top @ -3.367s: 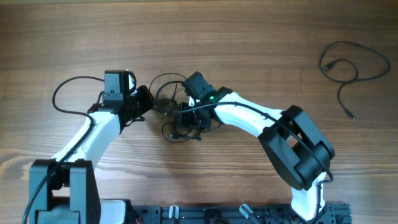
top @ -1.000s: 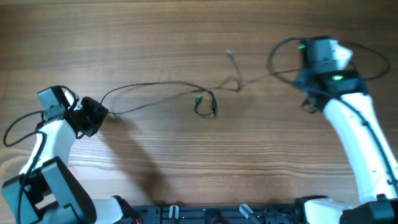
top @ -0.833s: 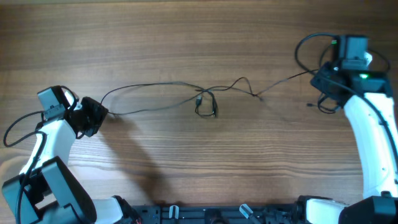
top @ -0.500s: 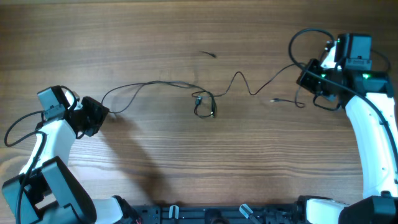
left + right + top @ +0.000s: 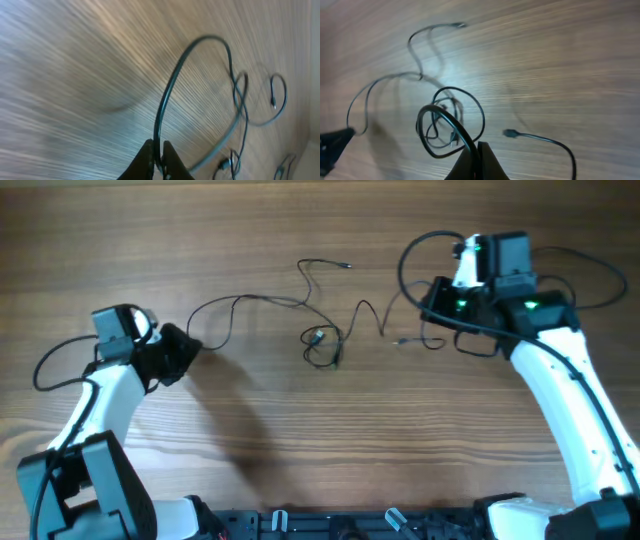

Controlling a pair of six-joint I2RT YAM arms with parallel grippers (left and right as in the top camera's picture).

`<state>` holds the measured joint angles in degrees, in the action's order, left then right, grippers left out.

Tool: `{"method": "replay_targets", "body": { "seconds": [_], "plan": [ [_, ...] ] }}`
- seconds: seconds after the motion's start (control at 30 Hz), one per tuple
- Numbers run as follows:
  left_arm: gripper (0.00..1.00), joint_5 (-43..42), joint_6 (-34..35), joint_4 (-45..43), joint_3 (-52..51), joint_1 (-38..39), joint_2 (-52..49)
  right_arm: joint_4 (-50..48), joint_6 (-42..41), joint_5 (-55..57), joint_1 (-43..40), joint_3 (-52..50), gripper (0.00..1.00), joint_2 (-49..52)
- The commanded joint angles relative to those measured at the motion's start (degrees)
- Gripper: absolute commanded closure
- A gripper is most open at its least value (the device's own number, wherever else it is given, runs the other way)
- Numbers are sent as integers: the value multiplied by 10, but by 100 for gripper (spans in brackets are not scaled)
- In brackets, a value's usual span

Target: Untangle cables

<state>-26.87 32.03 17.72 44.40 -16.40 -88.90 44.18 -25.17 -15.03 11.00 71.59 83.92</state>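
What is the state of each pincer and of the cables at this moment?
left pincer: shut, pinching one of the cables.
right pincer: shut, pinching a cable as well.
cables: slack, spread across the table, looped together in a small knot in the middle; not yet separated.

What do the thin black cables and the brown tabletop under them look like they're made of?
Thin black cables: probably plastic- or rubber-sheathed wire, smooth, slightly glossy; they curl in soft loops and show a pale highlight. Brown tabletop: wood or wood-look laminate, satin finish; long grain streaks run across it, though solid wood or veneer cannot be told.
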Motion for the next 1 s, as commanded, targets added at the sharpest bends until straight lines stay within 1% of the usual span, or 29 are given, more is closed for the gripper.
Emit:
{"method": "replay_targets", "body": {
  "seconds": [0.0, 0.23, 0.47, 0.77, 0.9, 0.93, 0.97],
  "plan": [
    [90, -5, 1, -14, -4, 40, 4, -20, 10, -17, 42, 0, 96, 40],
    [88, -5, 1, -37, -4, 90, 4, -94, 12, -94, 122, 0, 96, 118],
    [88, 17, 1, -41, -4, 111, 4, -175, 7, -105, 178, 0, 96, 198],
    [86, 17, 1, -41, -4, 111, 4, -269, -51, -100, 203, 0, 96, 288],
    [85, 17, 1, -41, -4, 111, 4, -287, -92, -82, 203, 0, 95, 327],
    [85, 17, 1, -41, -4, 111, 4, -287, -100, -74, 203, 0, 94, 339],
    [85, 17, 1, -41, -4, 111, 4, -287, -100, -72, 203, 0, 90, 344]
  ]
}}
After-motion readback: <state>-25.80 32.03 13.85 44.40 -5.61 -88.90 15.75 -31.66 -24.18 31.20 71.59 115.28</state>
